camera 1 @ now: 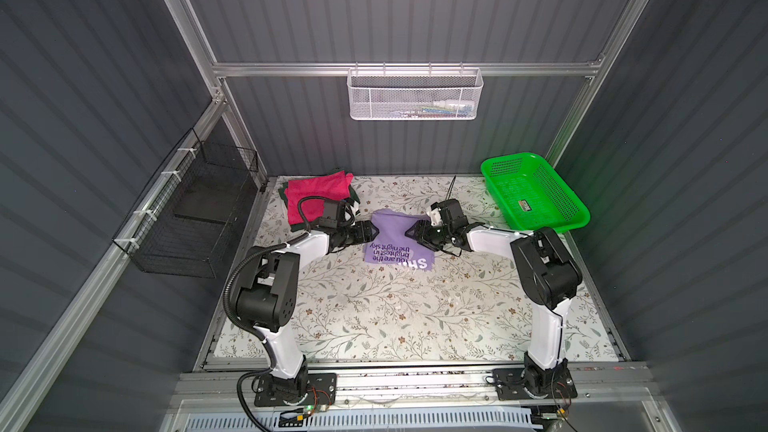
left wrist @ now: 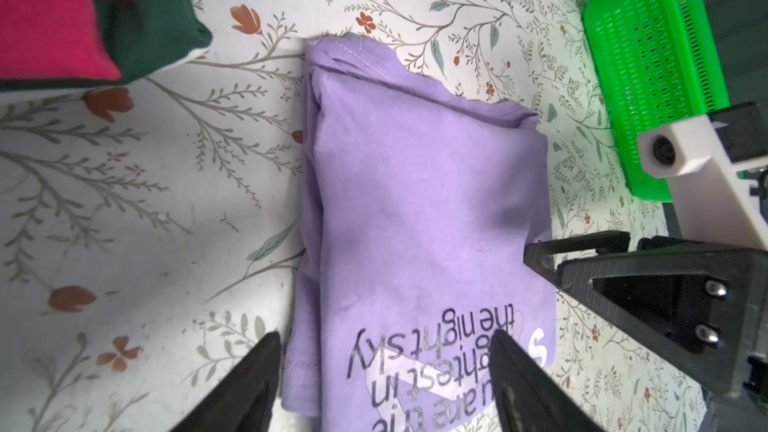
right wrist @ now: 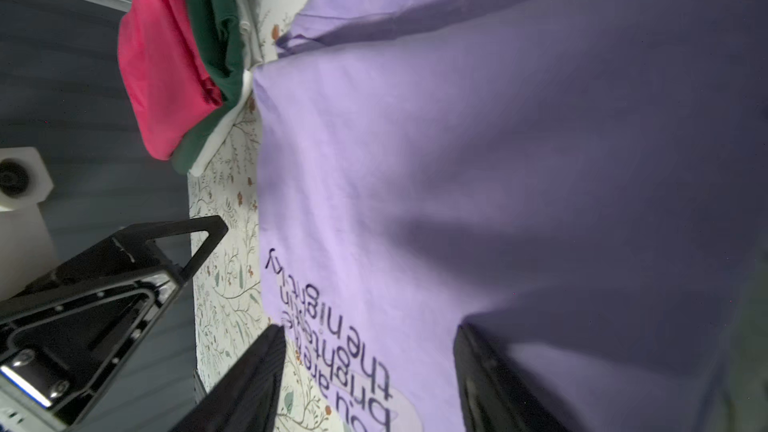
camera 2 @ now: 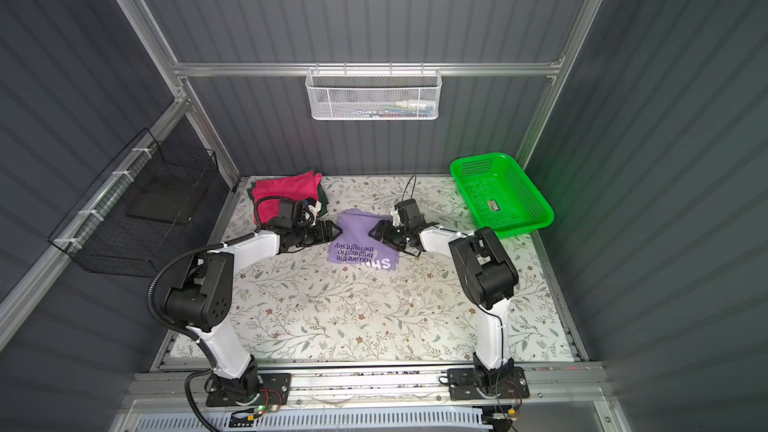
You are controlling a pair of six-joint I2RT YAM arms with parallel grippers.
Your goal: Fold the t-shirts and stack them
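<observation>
Right, floral table [camera 1: 374,317] carries a green basket [camera 1: 552,191] at its far right corner. Magenta tee [camera 1: 318,195] sits folded on dark green tee [left wrist: 153,22] at far left. Lavender tee [camera 1: 395,234] lies folded mid-table, lettering up, just clear of that stack. Left gripper [camera 1: 374,229] and right gripper [camera 1: 409,231] are at its two side edges, jaws spread, gripping nothing.

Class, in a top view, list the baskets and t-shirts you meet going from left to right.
Left to right: black wire basket → magenta-pink t-shirt → lavender t-shirt → green basket.
</observation>
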